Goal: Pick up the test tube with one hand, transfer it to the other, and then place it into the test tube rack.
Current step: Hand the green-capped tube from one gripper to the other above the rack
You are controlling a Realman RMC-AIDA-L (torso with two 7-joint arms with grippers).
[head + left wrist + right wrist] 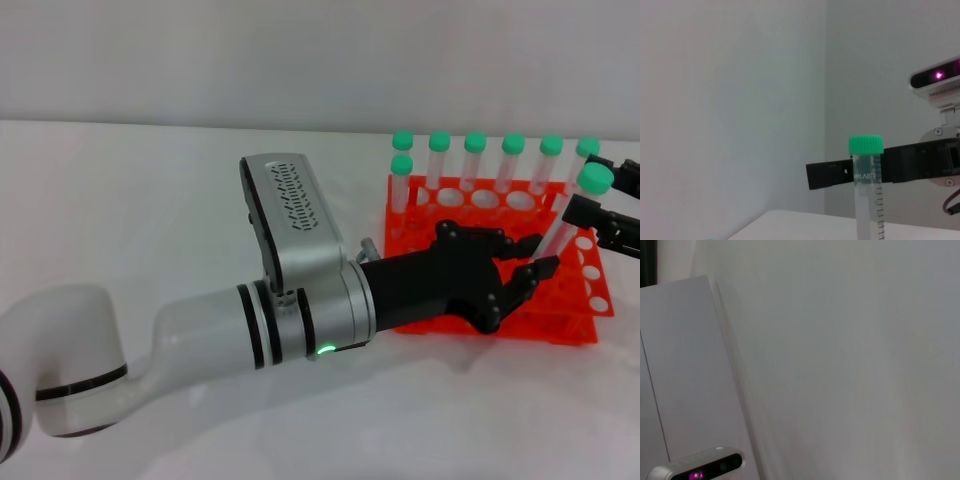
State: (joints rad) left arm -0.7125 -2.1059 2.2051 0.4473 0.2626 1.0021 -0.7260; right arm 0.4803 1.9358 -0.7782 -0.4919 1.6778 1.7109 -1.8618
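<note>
Handover step, judged to be just before the transfer. The left pincer (500, 285) is reaching across the orange test tube rack (560, 320), its black fingers (532, 275) closed, gripping the test tube. The test tube (572, 215) is tilting over the rack's right part, green cap uppermost, with the right pincer (612, 215) entering from the right edge and reaching open for it just under the cap. The tube's lower end is held between the left fingertips.

Seven other green-capped tubes (475, 165) are standing in the rack's far rows.

Next move, as a judgement: the right pincer is needing to close on the tube and the left arm to let go and draw back clear of the rack, then the right pincer is needing to bring the tube upright over a free hole and lower it straight in. The tilt and the neighbouring tubes are the likely trouble.

View differences: the left wrist view is showing the tube (867, 190) upright against a black finger bar (900, 165) crossing behind it below the cap, with printed graduations visible; the rack is absent there. The right wrist view is showing only pale wall and a camera housing (695, 467), no tube, no rack. Only the head view is showing the rack on the white surface (150, 210).
</note>
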